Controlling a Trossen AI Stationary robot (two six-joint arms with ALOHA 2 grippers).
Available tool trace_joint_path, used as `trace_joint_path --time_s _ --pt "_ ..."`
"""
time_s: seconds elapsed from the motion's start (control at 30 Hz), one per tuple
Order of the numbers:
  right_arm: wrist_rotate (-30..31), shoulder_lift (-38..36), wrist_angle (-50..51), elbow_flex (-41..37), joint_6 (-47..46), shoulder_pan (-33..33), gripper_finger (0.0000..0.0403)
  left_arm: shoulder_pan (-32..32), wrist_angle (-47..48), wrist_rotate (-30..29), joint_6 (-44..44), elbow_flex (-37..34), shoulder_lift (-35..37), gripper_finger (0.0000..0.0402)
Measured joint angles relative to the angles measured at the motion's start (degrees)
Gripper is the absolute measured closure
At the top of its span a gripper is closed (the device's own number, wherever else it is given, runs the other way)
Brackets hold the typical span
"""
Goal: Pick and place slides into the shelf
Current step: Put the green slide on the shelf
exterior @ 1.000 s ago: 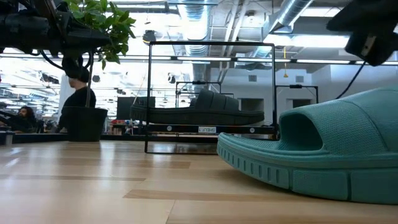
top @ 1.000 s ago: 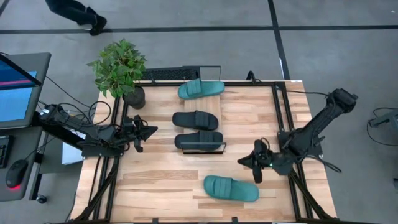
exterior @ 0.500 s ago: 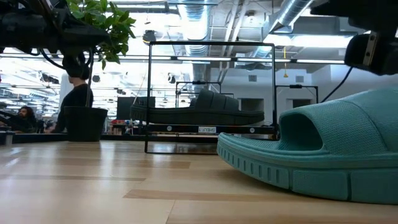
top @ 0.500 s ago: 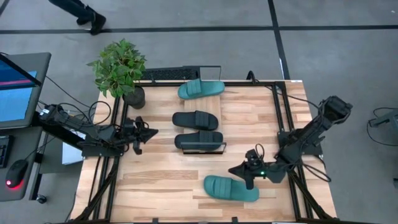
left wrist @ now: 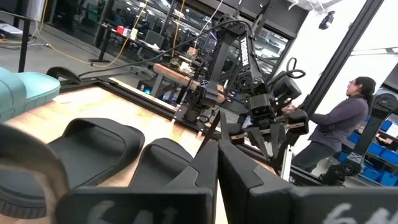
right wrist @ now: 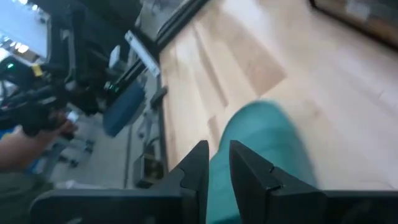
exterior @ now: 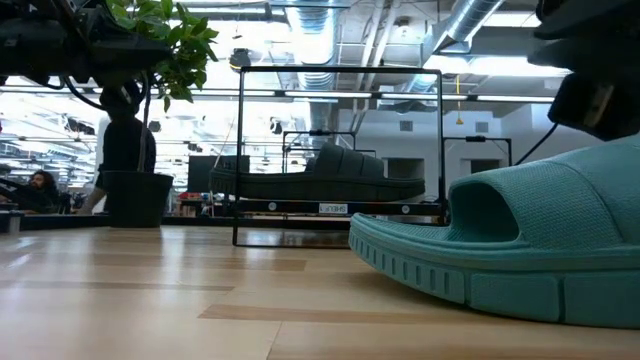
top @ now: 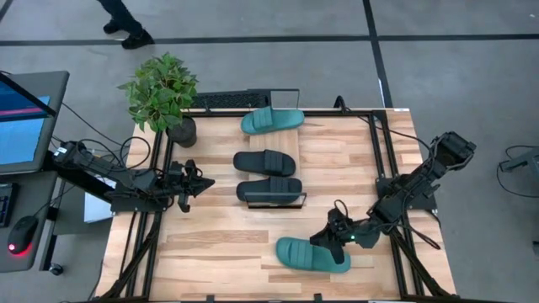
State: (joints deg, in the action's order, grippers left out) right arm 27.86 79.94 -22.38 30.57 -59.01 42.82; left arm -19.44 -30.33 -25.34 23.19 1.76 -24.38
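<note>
A teal slide (top: 307,254) (exterior: 530,250) (right wrist: 267,143) lies sole-down near the table's near edge. My right gripper (top: 322,239) (right wrist: 217,155) hovers just over its far-right end, fingers a narrow gap apart, touching nothing I can see. The shelf (top: 283,140) runs near to far at mid-table, and its wire end frame (exterior: 340,150) stands upright. On its plank rest two black slides (top: 268,162) (top: 271,190) and a second teal slide (top: 272,120). My left gripper (top: 202,183) (left wrist: 217,152) waits shut, left of the shelf, pointing at the black slides.
A potted plant (top: 164,93) (exterior: 140,60) stands at the table's far left corner, and a keyboard (top: 232,101) lies beyond the far edge. Black frame rails run along both table sides. Bare wood spreads left of the near teal slide. A person walks on the floor beyond.
My right gripper has moved toward the table's near and left edges and has come down, from beside the right rail to just over the near teal slide. No slide has moved. My left arm has shifted slightly.
</note>
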Motion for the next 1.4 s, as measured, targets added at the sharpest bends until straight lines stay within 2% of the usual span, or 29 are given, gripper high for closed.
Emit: trace_joint_path --time_s 0.2,0.4,0.57,1.4 --pt "-5.3 0.0 -0.7 0.0 -7.1 1.3 0.0344 0.0 0.0 0.1 0.2 0.0 0.0 0.0401" --pt "-5.6 0.0 -0.8 0.0 -17.0 4.3 0.0344 0.0 0.0 0.1 0.4 0.0 0.0 0.0401" --pt "-5.5 0.0 -0.6 0.0 -21.9 4.3 0.0344 0.0 0.0 0.1 0.4 0.0 0.0 0.0401" --pt "-5.6 0.0 4.8 0.0 -33.8 4.3 0.0344 0.0 0.1 0.1 0.1 0.0 0.0 0.0401"
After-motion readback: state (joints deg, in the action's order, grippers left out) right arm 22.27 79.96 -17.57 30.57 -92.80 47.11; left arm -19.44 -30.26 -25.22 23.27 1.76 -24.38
